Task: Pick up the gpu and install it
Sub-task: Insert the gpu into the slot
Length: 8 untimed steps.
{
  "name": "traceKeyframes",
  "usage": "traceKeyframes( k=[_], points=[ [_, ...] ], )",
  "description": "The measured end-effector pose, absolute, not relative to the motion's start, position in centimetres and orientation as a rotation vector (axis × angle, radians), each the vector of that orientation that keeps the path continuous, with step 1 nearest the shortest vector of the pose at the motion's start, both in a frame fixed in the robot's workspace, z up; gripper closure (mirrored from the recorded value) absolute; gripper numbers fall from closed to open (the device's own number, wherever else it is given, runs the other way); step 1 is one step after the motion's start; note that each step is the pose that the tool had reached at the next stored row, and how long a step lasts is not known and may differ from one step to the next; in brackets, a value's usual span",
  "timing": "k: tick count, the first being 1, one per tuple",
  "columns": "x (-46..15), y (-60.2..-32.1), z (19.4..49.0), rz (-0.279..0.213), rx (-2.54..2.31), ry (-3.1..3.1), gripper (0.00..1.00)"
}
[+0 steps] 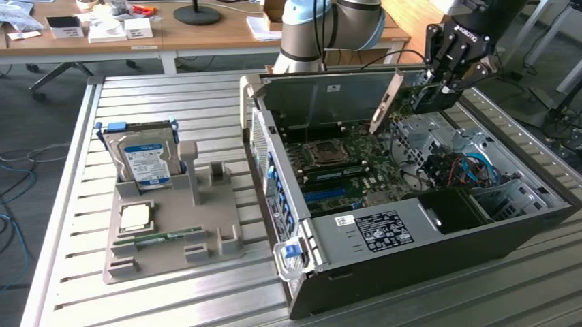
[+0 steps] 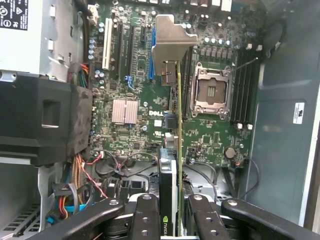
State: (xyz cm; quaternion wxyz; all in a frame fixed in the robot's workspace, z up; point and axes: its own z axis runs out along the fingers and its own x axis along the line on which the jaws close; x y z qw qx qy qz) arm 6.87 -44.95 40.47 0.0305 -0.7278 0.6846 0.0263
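- The black two-finger gripper (image 1: 435, 95) (image 2: 172, 210) is clamped on the gpu (image 1: 388, 102) (image 2: 169, 170), a thin, flat, dark expansion card. One finger presses each face, near the end away from the bracket.
- The card hangs in the air on edge, touching nothing else. It is above the open top of the black tower computer case (image 1: 454, 238), near the case's far edge. The case lies on its side towards the exterior view's right edge of the slatted metal table (image 1: 182, 102).
- The card's pale metal bracket (image 1: 400, 75) (image 2: 170, 47) leads, over the green motherboard (image 1: 355, 170) (image 2: 210, 140). The wrist view sets it close to the long expansion slots (image 2: 125, 50), though I cannot tell which slot it lines up with.
- I judge the card light and stiff but fragile. Its bare board should be pinched flat across both faces, as here, not by the thin bracket or the connector edge. A crooked push could strain the board.
- Near the table's opposite edge, a grey moulded holder (image 1: 209, 238) carries a silver hard drive with a blue label (image 1: 144, 160) and a narrow green memory stick (image 1: 163, 238), well apart from the case.
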Motion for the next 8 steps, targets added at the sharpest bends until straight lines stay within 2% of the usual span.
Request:
traceKeyframes(
  k=[8],
  points=[
    [6.73,-44.96,40.42,0.083,-2.219,2.119,0.73]
  ],
)
